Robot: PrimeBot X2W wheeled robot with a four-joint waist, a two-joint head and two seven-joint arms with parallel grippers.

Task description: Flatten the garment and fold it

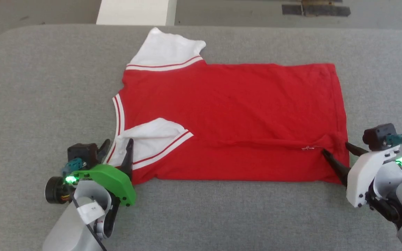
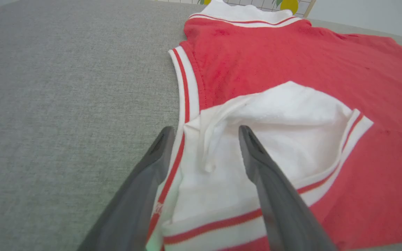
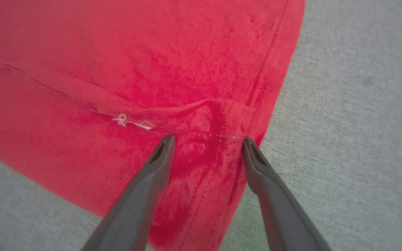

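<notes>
The red garment [image 1: 229, 118] lies spread on the grey surface, collar to the left and hem to the right. Its far white sleeve [image 1: 166, 48] sticks out at the back; the near white sleeve [image 1: 152, 137] is folded over onto the red body. My left gripper [image 1: 118, 146] stands open over the near sleeve and the striped collar trim [image 2: 183, 104], its fingers [image 2: 257, 164] straddling white cloth. My right gripper [image 1: 335, 150] is open at the near hem corner [image 3: 218, 139], one finger on the red cloth, one at its edge. A fold line and a loose white thread [image 3: 131, 122] run nearby.
The grey padded surface [image 1: 30, 87] extends well past the garment on all sides but the far one. Beyond its far edge are a white block [image 1: 134, 12] and a bare floor with dark tape [image 1: 316, 8].
</notes>
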